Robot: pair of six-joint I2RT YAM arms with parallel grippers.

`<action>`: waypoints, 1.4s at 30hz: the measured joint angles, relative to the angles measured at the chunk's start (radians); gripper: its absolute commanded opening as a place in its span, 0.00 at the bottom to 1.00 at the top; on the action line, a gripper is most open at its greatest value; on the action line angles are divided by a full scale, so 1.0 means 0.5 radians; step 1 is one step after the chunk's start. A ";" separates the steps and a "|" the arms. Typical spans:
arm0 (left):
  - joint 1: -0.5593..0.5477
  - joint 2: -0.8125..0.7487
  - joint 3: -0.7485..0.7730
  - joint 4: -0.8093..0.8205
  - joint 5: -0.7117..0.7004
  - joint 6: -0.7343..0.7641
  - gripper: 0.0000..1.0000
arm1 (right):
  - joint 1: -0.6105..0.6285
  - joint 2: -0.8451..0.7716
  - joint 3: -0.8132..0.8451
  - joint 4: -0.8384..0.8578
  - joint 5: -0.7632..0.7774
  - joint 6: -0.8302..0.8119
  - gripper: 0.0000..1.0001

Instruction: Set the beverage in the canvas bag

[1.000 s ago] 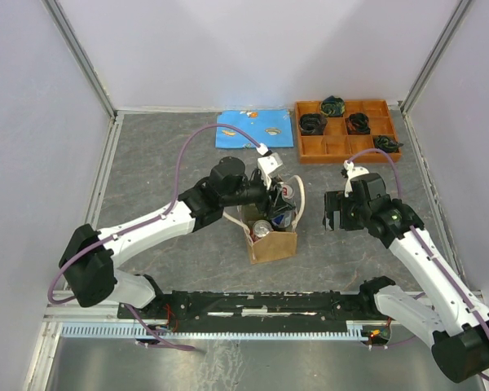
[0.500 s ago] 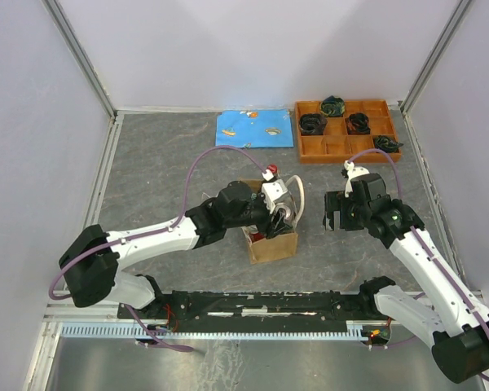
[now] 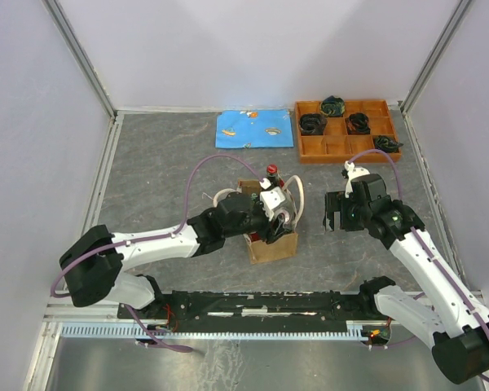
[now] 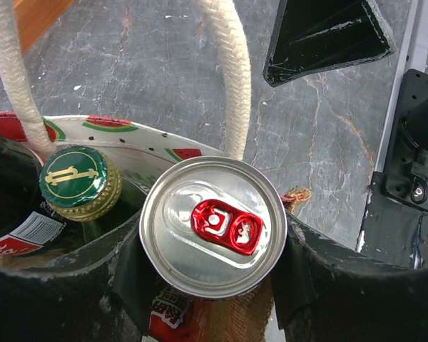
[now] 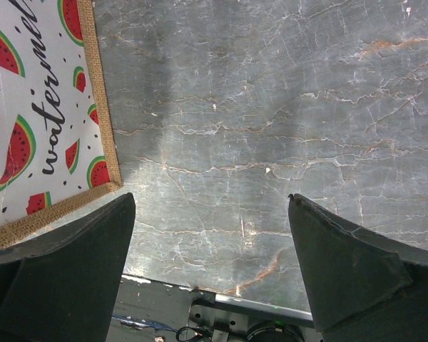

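Canvas bag (image 3: 274,247) stands upright near the middle of the gray table (image 3: 163,163), between the two arms, with its mouth open upward. Its cream rope handles (image 3: 299,195) lean toward the right side.

Inside the bag, a dark bottle with a red cap (image 3: 271,172) rises at the far end. The left wrist view also shows a green-capped bottle (image 4: 80,184) that the top view hides under the arm. Just beside this bottle is a silver can (image 4: 212,226) with a red pull tab. The left gripper (image 4: 211,274) is clamped on the can, one black finger on each side. The can sits at the mouth of the bag, but how deep it is I cannot tell.

An orange tray (image 3: 342,151) lies at the far right of the table, well apart from the bag. Four of its compartments hold dark bundles (image 3: 313,123), too small to identify. A blue cloth (image 3: 255,129) with small pictures lies just left of the tray.

The right gripper (image 3: 334,221) hangs near the bag's right side without touching it. In its own wrist view the fingers (image 5: 64,263) are spread wide with only bare table between them. That view also shows a white watermelon-print panel (image 5: 28,121) with a burlap edge, which the top view does not show.
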 measured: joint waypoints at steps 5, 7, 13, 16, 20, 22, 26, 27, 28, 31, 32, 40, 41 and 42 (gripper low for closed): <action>-0.035 0.024 -0.032 0.083 -0.050 -0.001 0.03 | 0.000 0.000 0.000 0.000 0.001 0.000 0.96; -0.047 0.032 -0.045 0.113 -0.068 -0.001 0.03 | 0.000 -0.001 0.000 -0.001 0.001 0.001 0.96; -0.059 0.037 -0.060 0.138 -0.088 -0.002 0.25 | 0.000 -0.003 -0.002 -0.005 0.002 0.007 0.96; -0.060 0.037 -0.060 0.133 -0.089 -0.002 0.43 | -0.002 -0.003 -0.003 -0.004 0.002 0.007 0.96; -0.059 0.035 -0.060 0.121 -0.088 -0.002 0.52 | -0.002 -0.002 -0.003 -0.004 0.001 0.006 0.96; -0.060 0.034 -0.060 0.117 -0.088 -0.002 0.58 | -0.002 -0.002 -0.003 -0.003 0.001 0.007 0.96; -0.059 0.032 -0.060 0.105 -0.078 -0.002 0.67 | -0.002 -0.002 -0.003 -0.003 0.001 0.007 0.96; -0.059 0.032 -0.059 0.098 -0.076 -0.002 0.70 | -0.002 -0.002 -0.003 -0.003 0.001 0.006 0.96; -0.059 0.031 -0.059 0.089 -0.071 -0.002 0.73 | -0.002 -0.002 -0.003 -0.003 0.001 0.006 0.96; -0.056 0.030 -0.053 0.074 -0.043 -0.001 0.77 | -0.002 -0.002 -0.003 -0.003 0.001 0.006 0.96; -0.055 0.030 -0.050 0.069 -0.031 0.000 0.78 | -0.002 -0.002 -0.003 -0.003 0.001 0.006 0.96; -0.053 0.030 -0.024 0.015 -0.011 0.000 0.79 | -0.002 -0.003 -0.003 -0.003 0.001 0.007 0.96; -0.053 0.029 -0.014 -0.001 -0.014 0.000 0.79 | -0.002 -0.003 -0.003 -0.003 0.001 0.007 0.96; -0.053 0.026 0.005 -0.030 -0.023 0.000 0.79 | -0.002 -0.003 -0.003 -0.003 0.001 0.007 0.96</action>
